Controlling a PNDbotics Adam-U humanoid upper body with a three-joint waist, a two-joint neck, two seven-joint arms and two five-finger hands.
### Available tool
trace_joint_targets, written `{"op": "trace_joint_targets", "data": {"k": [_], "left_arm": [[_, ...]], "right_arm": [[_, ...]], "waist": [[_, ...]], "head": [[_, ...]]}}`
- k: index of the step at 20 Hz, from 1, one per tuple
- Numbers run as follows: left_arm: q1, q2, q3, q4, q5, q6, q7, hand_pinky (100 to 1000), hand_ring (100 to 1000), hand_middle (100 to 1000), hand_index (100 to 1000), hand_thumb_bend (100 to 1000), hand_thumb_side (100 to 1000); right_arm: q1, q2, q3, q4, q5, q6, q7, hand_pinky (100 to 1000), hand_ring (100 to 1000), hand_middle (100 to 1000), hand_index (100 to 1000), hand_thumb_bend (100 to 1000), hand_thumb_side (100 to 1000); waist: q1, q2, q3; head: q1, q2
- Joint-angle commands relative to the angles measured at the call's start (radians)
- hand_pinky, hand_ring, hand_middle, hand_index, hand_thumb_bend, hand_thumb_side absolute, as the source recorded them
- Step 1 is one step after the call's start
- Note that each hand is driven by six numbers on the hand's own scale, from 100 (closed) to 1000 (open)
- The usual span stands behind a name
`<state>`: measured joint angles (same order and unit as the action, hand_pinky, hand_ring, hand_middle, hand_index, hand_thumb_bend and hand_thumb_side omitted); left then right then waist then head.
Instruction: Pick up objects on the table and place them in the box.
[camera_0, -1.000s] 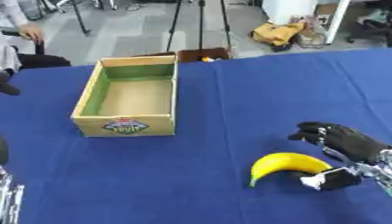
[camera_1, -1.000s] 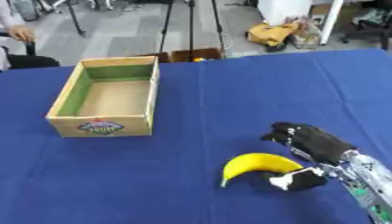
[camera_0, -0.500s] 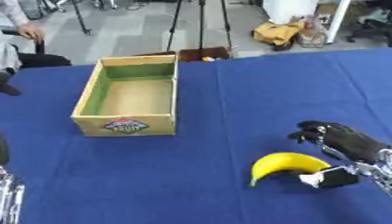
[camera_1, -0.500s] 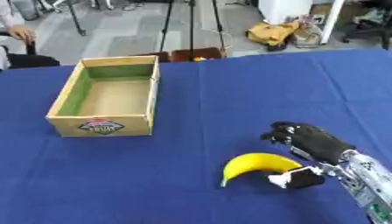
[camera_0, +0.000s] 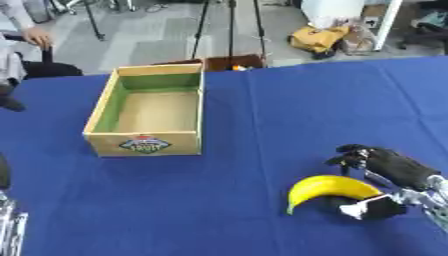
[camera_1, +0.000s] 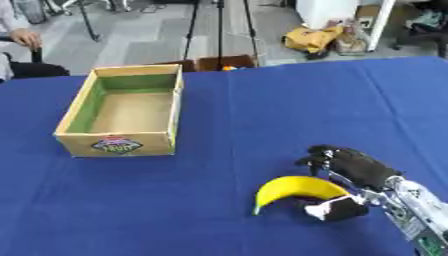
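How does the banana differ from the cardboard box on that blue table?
The banana is plain yellow and curved; the box is tan cardboard with green inner walls, straight-sided, with a label on its front. The banana is much smaller than the box. The banana lies at the near right, right by the robot's right hand; the box stands open and empty at the far left, with nothing touching it. Both rest on the blue table.
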<state>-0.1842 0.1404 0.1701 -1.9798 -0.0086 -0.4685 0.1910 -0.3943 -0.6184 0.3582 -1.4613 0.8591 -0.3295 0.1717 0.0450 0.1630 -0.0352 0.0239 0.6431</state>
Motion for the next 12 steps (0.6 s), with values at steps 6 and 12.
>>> {"op": "trace_joint_targets", "data": {"k": [6,12], "left_arm": [[-0.005,0.001,0.000,-0.020,0.000,0.009,0.006,401,532,589,800,100,852],[-0.003,-0.001,0.000,-0.020,-0.002,0.011,0.007,395,528,586,797,100,848]], "right_arm": [[-0.009,-0.011,-0.006,0.009,-0.029,0.008,-0.018,748,908,529,844,397,643],[-0.007,-0.011,-0.006,0.015,-0.037,0.012,-0.045,735,892,466,821,377,641]], "waist": [[-0.001,-0.008,0.002],[0.002,-0.007,0.002]], "head": [[-0.004,-0.007],[-0.003,-0.006]]}}
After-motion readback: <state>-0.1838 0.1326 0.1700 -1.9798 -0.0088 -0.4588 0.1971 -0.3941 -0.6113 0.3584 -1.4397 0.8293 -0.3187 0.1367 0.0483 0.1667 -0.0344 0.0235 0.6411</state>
